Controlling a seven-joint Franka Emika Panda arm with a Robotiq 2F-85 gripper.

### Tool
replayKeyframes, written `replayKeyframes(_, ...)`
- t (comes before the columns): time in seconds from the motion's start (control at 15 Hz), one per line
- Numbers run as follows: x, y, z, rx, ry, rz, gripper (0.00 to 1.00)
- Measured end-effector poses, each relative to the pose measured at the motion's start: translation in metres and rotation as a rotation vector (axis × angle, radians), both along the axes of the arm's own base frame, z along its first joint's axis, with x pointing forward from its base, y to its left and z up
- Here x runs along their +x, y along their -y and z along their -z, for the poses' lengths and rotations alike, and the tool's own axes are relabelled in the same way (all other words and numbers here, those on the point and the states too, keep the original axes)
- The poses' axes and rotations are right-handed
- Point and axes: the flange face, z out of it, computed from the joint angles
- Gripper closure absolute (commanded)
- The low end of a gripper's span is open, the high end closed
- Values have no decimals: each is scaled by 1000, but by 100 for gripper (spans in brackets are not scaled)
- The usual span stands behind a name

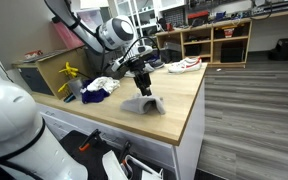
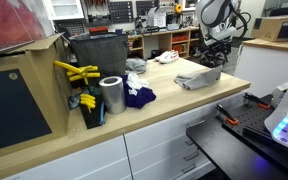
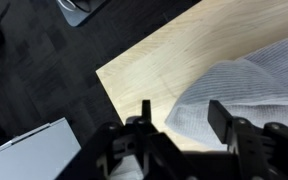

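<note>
Wooden countertop [image 1: 187, 92] carries a grey cloth [image 1: 142, 104] near its front edge, well apart from the blue cloth [image 2: 137, 97] and metal can [image 2: 111, 95]. The gripper [image 1: 142, 88] hangs directly over the grey cloth with its jaws spread wide and nothing between them. The wrist view shows its fingers [image 3: 144, 112] above the cloth's border. Bare wood runs from there to the countertop's corner, with dark floor beyond. Any labels on the shelves behind are too small to read.

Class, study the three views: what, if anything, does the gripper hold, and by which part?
Nothing is held. The gripper stands open over the pale cloth, gripping no part of it.
</note>
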Motion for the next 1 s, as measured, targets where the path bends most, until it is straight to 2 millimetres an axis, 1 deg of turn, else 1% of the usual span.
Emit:
replayKeyframes(0.07,3,-5,-4,15,11,0,1)
replayKeyframes(0.13,6,-10,-8,31,25,-2,0)
replayKeyframes(0.27,16,-20,-18,66,64,-15,0)
replayKeyframes(0.33,21,-26,-22,86,85,-27,25)
replayKeyframes(0.4,27,-32,-25,110,106,-36,25)
replayKeyframes(0.53,38,-44,-28,164,142,-51,39)
replayKeyframes(0.6,44,-50,-27,191,158,-56,48)
replayKeyframes(0.73,58,-62,-21,244,185,-55,62)
replayKeyframes(0.8,65,-67,-15,268,194,-51,70)
replayKeyframes(1.0,83,-80,5,323,198,-37,92)
